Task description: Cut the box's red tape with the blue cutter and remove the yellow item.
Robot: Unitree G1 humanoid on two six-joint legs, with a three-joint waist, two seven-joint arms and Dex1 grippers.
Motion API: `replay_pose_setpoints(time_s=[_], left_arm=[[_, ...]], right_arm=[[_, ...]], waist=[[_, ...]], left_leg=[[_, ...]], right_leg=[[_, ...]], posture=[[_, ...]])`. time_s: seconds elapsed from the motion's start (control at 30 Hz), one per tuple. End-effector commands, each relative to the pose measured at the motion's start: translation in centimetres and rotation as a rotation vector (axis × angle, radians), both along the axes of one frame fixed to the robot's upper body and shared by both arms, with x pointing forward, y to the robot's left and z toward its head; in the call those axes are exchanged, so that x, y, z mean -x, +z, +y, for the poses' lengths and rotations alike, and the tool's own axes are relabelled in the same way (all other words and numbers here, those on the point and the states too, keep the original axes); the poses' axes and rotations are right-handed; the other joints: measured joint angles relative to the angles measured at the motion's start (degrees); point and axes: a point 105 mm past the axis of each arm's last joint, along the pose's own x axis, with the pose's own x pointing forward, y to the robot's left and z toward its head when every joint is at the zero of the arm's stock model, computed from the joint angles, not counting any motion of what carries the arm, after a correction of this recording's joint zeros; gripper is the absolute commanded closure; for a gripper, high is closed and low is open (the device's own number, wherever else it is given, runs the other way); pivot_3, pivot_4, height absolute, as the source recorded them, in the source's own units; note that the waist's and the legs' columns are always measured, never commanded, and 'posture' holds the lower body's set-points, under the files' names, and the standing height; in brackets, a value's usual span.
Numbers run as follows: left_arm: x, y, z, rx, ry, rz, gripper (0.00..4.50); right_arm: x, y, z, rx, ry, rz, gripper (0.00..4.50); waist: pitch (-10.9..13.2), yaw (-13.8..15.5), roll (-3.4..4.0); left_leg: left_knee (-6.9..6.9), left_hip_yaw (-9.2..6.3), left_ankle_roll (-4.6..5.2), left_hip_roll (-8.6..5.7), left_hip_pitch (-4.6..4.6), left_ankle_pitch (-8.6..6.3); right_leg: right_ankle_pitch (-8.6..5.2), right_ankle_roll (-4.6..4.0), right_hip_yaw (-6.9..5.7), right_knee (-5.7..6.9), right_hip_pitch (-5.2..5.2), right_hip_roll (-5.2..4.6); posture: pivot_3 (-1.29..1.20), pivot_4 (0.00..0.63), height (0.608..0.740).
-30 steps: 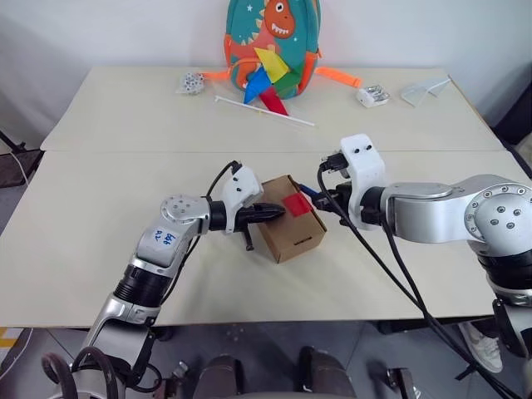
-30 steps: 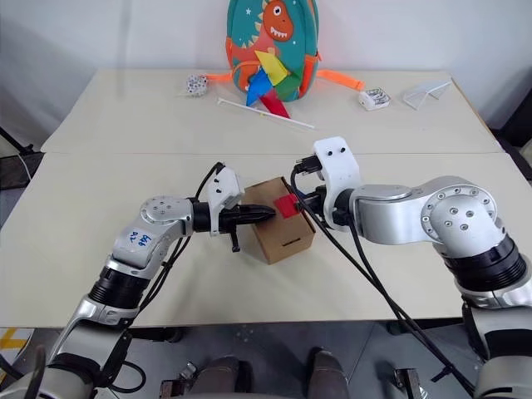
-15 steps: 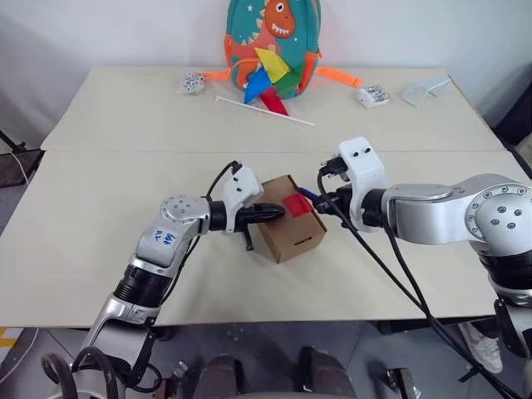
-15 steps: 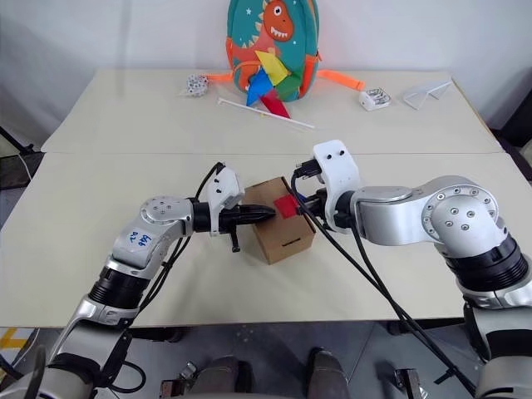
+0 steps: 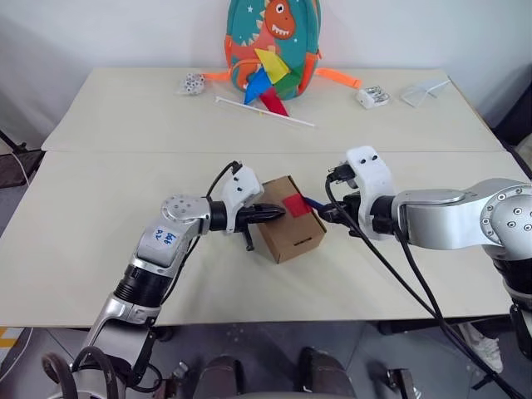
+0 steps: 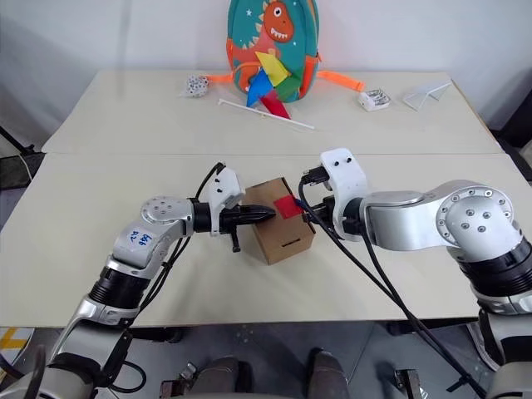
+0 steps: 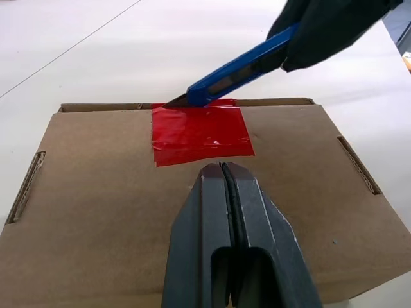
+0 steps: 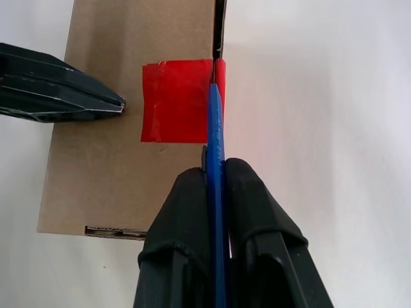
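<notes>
With the slim blue pen-shaped cutter (image 8: 215, 138) gripped in the right hand (image 8: 217, 192), tip at the red tape patch (image 7: 200, 133) on the small brown cardboard box (image 5: 289, 218) mid-tabletop (image 5: 100, 224), box slippage under the closed left hand (image 7: 226, 192) is judged possible.

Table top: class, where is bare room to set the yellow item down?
The near table lies bare left of the left end effector and in front of the box. The far edge is crowded around the backpack and pinwheel.

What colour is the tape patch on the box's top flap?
Bright red tape, a squarish patch on the brown box; clearest in the left wrist view.
</notes>
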Motion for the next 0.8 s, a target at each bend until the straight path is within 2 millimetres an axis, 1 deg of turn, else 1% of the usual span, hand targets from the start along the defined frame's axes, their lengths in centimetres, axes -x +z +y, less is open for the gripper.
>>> replay_pose_setpoints(time_s=[0.03, 0.27, 0.53, 0.8], left_arm=[[0.2, -2.8, 0.1, -0.064, 0.021, 0.091, 4.50], [0.1, -3.2, -0.4, -0.066, 0.017, 0.102, 4.50], [0.1, -3.7, -1.1, -0.062, 0.003, 0.111, 4.50], [0.0, -3.9, -1.3, -0.065, -0.002, 0.108, 4.50]], right_arm=[[0.8, -0.6, 0.3, -0.007, 0.016, 0.013, 4.40], [1.2, -0.7, 0.3, -0.048, -0.006, 0.003, 4.40], [2.3, -1.9, 0.2, -0.060, -0.019, 0.017, 4.40], [2.7, -1.7, -0.5, -0.041, 0.007, 0.017, 4.40]], waist=[[-0.04, 0.01, -0.01], [-0.09, 0.16, 0.00], [-0.16, 0.21, -0.01], [-0.25, 0.24, -0.04]], left_leg=[[0.00, 0.00, 0.00, 0.00, 0.01, 0.00], [0.01, -0.03, 0.01, 0.00, 0.04, 0.00], [0.01, -0.05, 0.01, 0.00, 0.06, 0.00], [0.03, -0.09, 0.04, 0.00, 0.14, -0.02]], right_leg=[[0.00, 0.00, 0.00, 0.00, 0.01, 0.00], [0.00, 0.00, 0.00, -0.01, 0.06, 0.00], [0.00, 0.00, -0.02, -0.03, 0.11, 0.00], [0.00, 0.00, -0.03, -0.08, 0.24, 0.00]], posture=[[0.00, 0.150, 0.740], [0.00, 0.150, 0.740], [0.00, 0.150, 0.740], [0.00, 0.150, 0.740]])
